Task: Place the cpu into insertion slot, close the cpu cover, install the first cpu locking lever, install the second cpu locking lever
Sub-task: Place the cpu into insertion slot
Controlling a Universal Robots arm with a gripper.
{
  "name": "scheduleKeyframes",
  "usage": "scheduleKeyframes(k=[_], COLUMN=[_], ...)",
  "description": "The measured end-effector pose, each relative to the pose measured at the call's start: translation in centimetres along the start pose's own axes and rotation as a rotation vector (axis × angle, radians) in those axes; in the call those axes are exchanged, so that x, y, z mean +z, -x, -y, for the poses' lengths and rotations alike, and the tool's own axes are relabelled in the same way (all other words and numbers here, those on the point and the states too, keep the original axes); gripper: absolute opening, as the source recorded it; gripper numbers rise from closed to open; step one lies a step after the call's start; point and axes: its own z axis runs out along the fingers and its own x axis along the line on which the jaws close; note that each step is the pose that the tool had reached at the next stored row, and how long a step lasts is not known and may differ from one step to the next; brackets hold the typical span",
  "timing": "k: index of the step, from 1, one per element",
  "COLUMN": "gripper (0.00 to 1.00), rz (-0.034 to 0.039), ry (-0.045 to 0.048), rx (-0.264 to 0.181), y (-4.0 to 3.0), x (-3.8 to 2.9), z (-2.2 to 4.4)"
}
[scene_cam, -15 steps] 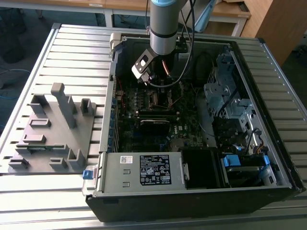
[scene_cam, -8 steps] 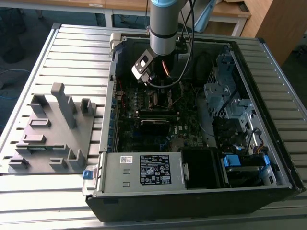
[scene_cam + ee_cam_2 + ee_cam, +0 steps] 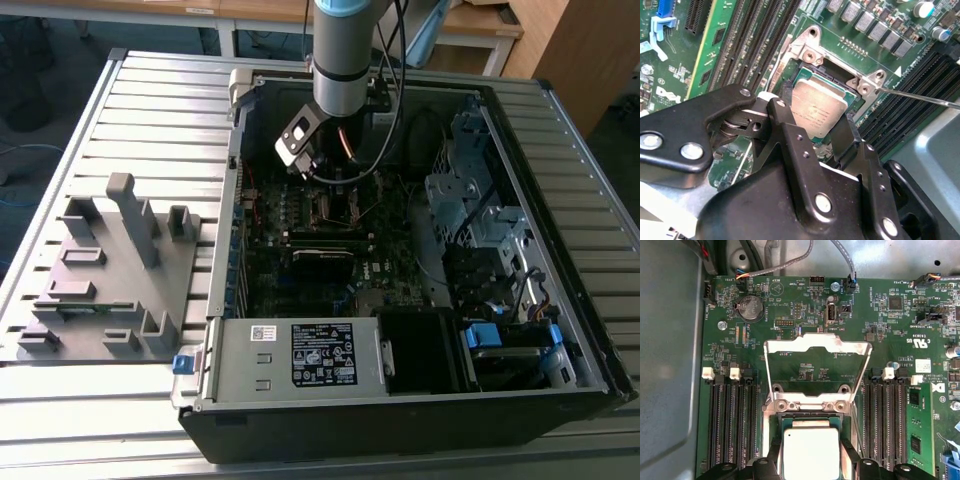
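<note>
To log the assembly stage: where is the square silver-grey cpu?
In both wrist views, the square silver-grey cpu is at the silver-rimmed insertion slot, between banks of long black slots, beside the opened silvery cpu cover.

We see the arm (image 3: 340, 60) reach down at upper centre into the open computer case (image 3: 400, 430), its claw (image 3: 338, 185) low over the motherboard (image 3: 275, 210). At the frame's left, a grey moulded fixture (image 3: 100, 270) lies on the slatted counter (image 3: 160, 110).
</note>
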Motion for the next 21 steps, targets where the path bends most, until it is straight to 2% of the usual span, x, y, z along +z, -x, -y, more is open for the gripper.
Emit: scheduleKeyframes(k=[21], gripper=[0.54], rz=[0.0001], ry=[-0.0001], rx=[0.000], y=[0.00], x=[0.25], z=[-0.02])
